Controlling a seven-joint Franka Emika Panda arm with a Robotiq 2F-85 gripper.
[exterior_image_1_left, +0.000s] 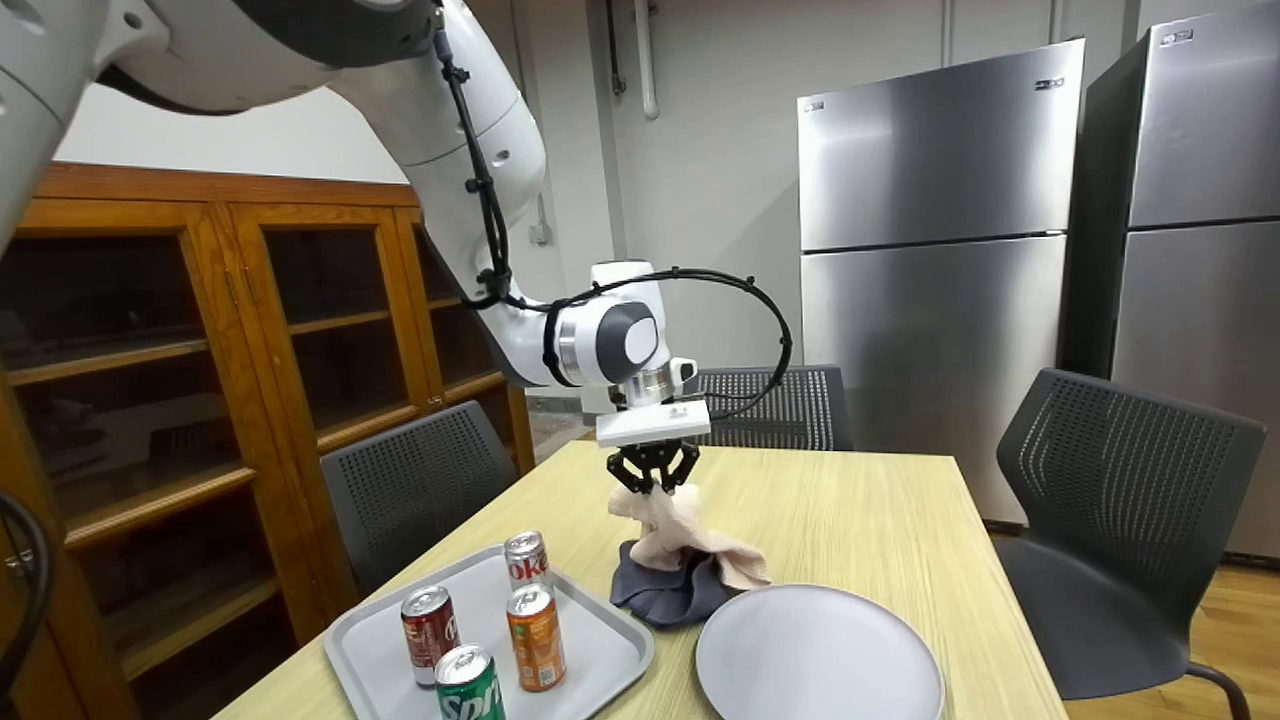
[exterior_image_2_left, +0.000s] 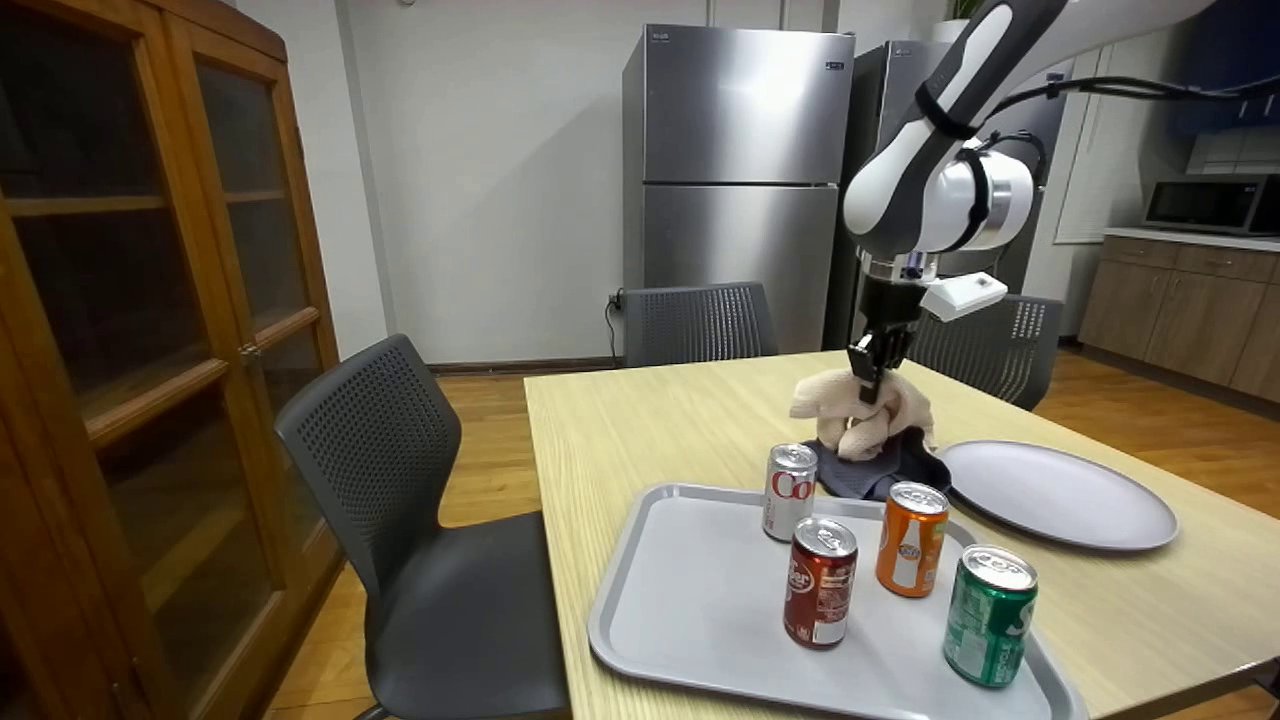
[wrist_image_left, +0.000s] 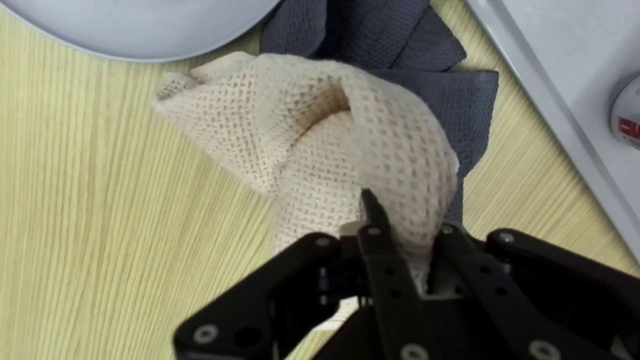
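Note:
Low over the table, my gripper (exterior_image_1_left: 658, 488) points down with its fingers closed on a bunched beige cloth (exterior_image_1_left: 675, 522). In the wrist view, a fold of the waffle-textured beige cloth (wrist_image_left: 320, 165) rises between the jaws of the gripper (wrist_image_left: 407, 235); the cloth hides the right fingertip. A dark grey-blue cloth (wrist_image_left: 460, 110) lies crumpled beneath it, partly covered. Both exterior views show the beige cloth (exterior_image_2_left: 850, 412) piled on top of the dark cloth (exterior_image_2_left: 868, 472), its lower end draping toward the plate (exterior_image_2_left: 1060, 495). The gripper (exterior_image_2_left: 870, 385) touches only the beige cloth.
A round grey plate (exterior_image_1_left: 820, 655) sits right beside the cloths. On their other side is a grey tray (exterior_image_1_left: 595, 625) bearing a silver can (exterior_image_2_left: 790, 500), a dark red can (exterior_image_2_left: 820, 590), an orange can (exterior_image_2_left: 912, 545) and a green can (exterior_image_2_left: 990, 620). Chairs (exterior_image_1_left: 1130, 500) surround the table.

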